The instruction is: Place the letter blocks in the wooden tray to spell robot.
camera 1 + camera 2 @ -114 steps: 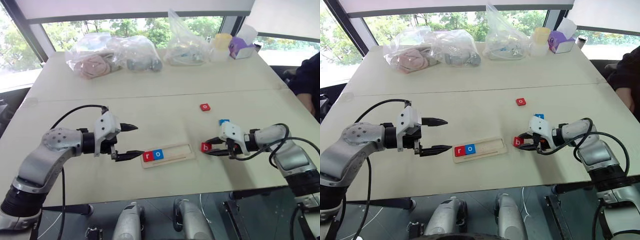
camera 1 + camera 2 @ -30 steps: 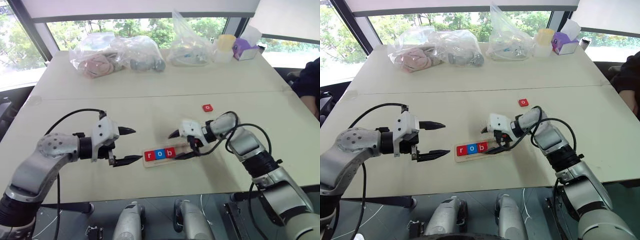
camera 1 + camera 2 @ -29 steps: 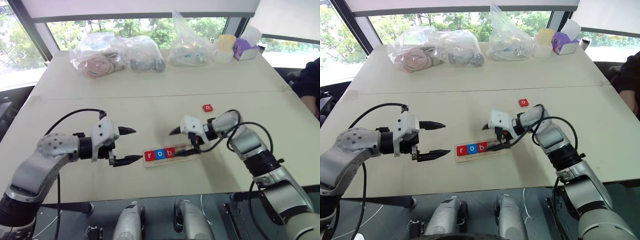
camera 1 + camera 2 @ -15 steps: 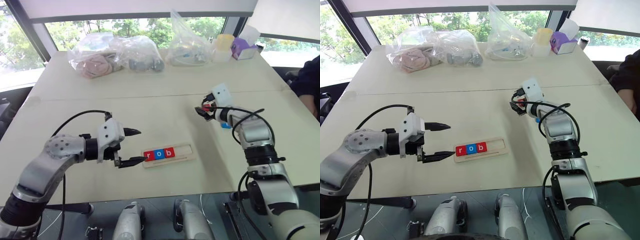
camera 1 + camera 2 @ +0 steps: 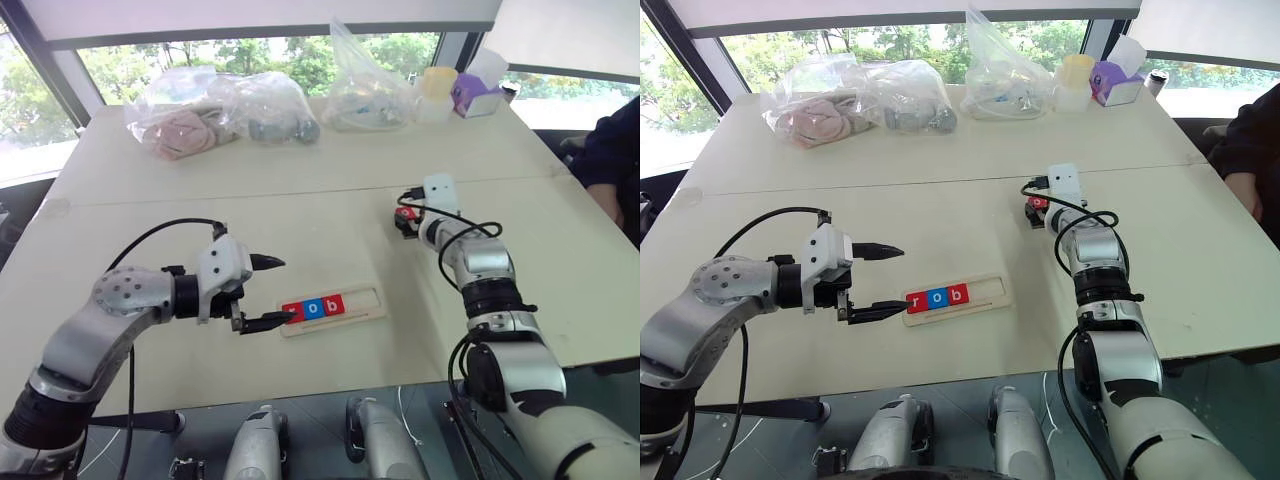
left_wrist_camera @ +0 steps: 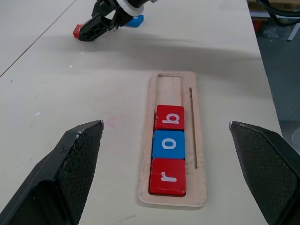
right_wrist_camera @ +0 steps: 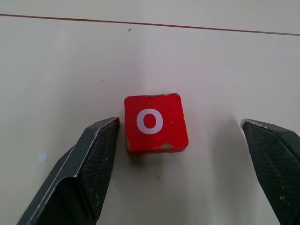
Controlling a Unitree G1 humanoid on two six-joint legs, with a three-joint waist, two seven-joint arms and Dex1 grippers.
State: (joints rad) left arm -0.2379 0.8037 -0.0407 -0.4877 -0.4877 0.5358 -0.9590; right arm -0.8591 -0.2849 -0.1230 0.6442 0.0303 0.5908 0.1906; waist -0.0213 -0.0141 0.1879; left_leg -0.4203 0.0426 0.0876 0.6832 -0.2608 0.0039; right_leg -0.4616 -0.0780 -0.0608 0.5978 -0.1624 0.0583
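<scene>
While spread wide, right end effector [image 7: 180,173] straddles red o block [image 7: 155,123], seemingly untouched.

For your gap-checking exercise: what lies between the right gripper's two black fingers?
In the right wrist view, a small red square letter block marked o lies flat on the pale table between the open right gripper fingers, nearer one finger.

An office or lab room: long pale tables [image 5: 300,170] by big windows [image 5: 200,60], bagged supplies [image 5: 215,110] piled behind.
</scene>
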